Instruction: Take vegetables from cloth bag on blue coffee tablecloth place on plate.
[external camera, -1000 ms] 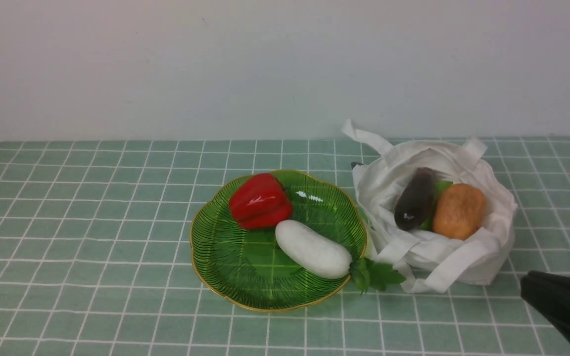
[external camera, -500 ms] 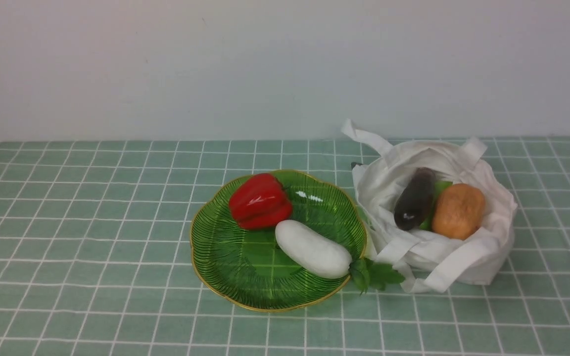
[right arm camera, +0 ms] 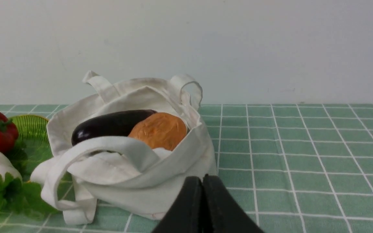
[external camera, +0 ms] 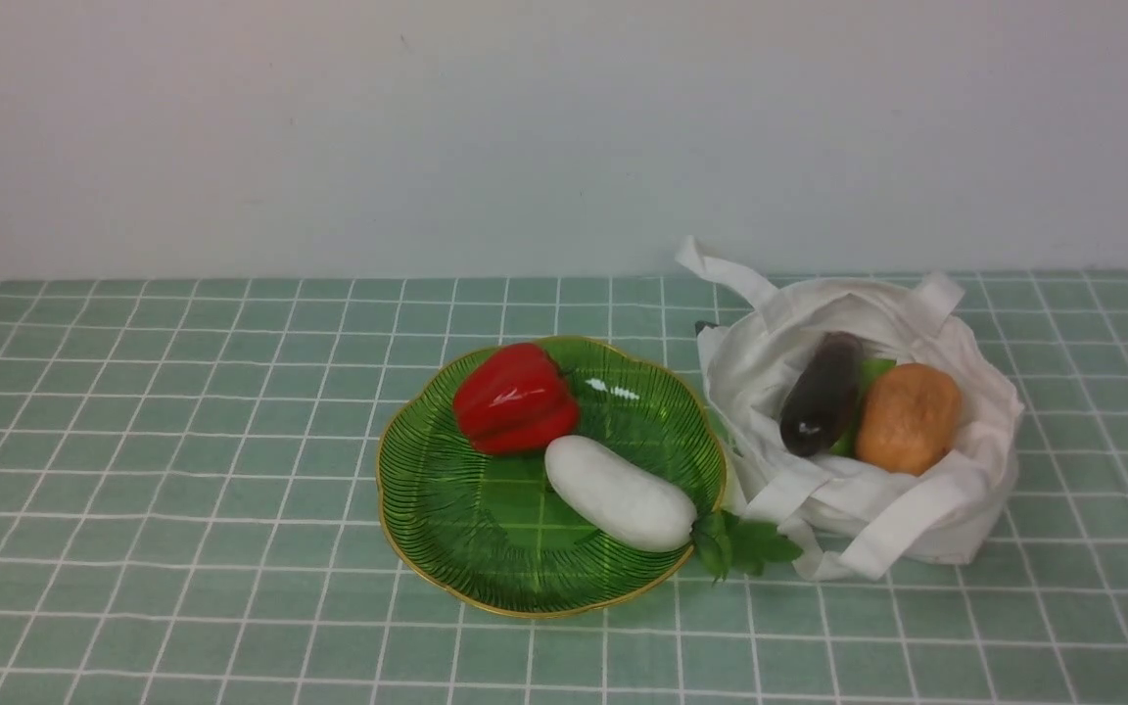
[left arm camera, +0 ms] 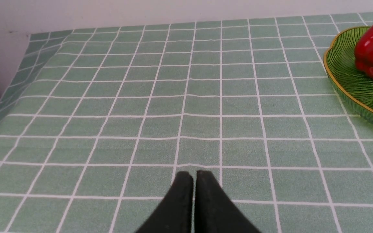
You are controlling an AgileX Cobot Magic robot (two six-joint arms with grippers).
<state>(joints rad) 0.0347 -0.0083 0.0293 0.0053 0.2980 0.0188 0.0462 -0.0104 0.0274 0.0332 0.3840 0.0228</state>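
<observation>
The green glass plate [external camera: 446,509] lies on the checked tablecloth [external camera: 182,421] and holds a red pepper [external camera: 513,398] and the white radish [external camera: 618,493], whose green leaves [external camera: 745,543] hang over the rim. To its right the white cloth bag [external camera: 916,519] holds the dark eggplant [external camera: 823,392], the orange-brown potato [external camera: 907,416] and a bit of green cucumber [external camera: 868,377]. Neither gripper shows in the front view. My left gripper [left arm camera: 194,176] is shut and empty over bare cloth, left of the plate [left arm camera: 345,84]. My right gripper [right arm camera: 202,179] is shut and empty just in front of the bag [right arm camera: 173,181].
A plain white wall [external camera: 564,137] stands behind the table. The tablecloth's left edge folds down over the table side [left arm camera: 8,94].
The right arm, seen at the front view's lower right a second ago, has drawn back out of that view. The vegetables, bag and plate have not moved.
</observation>
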